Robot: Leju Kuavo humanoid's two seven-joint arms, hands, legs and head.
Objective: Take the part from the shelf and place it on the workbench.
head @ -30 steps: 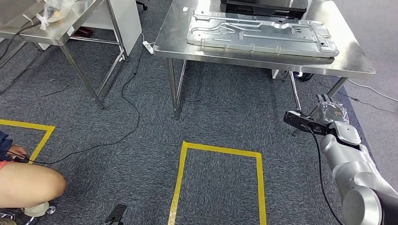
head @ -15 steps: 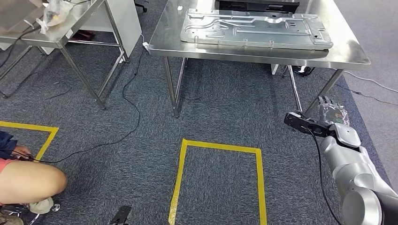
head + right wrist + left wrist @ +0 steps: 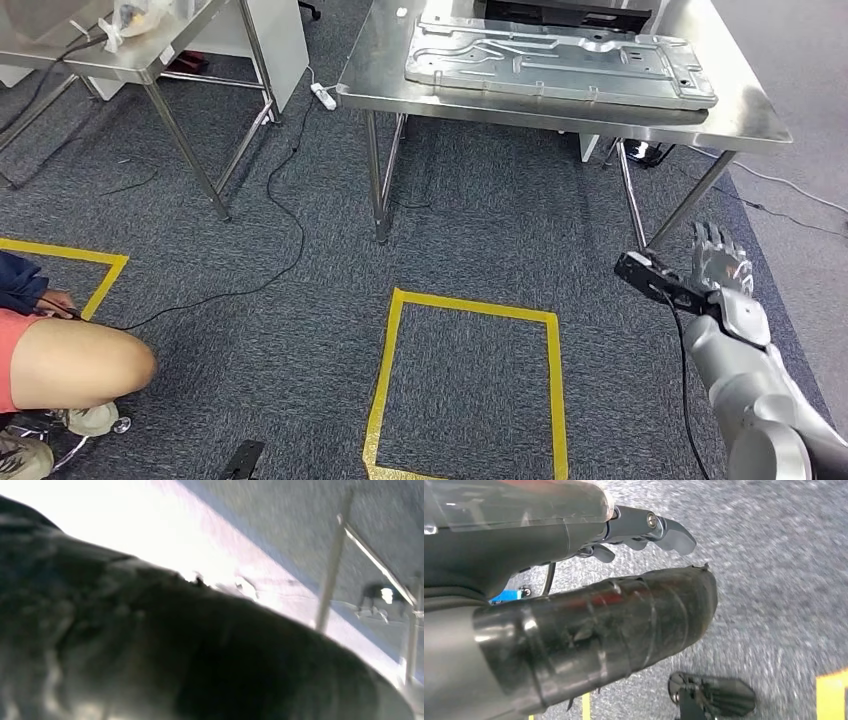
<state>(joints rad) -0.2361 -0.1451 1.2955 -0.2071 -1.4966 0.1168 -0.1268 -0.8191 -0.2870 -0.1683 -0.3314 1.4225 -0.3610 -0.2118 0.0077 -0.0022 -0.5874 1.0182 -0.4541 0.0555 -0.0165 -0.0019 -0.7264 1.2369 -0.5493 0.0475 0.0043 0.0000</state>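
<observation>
Head view, left to right: a person's bare knee [image 3: 85, 362] is raised above grey carpet, a yellow tape rectangle [image 3: 470, 385] marks the floor, and the large flat stamped metal part [image 3: 560, 60] lies on the steel workbench [image 3: 745, 125]. Beyond it, the right hand [image 3: 722, 270] hangs low beside the bench, fingers spread and empty. Seen from the left wrist, the left hand [image 3: 644, 530] holds nothing, fingers loosely apart.

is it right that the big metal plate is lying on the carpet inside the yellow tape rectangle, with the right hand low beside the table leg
Not quite. The head view shows the big metal plate lying on top of the steel table, not on the carpet; the yellow tape rectangle holds nothing. The right hand is indeed low beside the table leg.
</observation>
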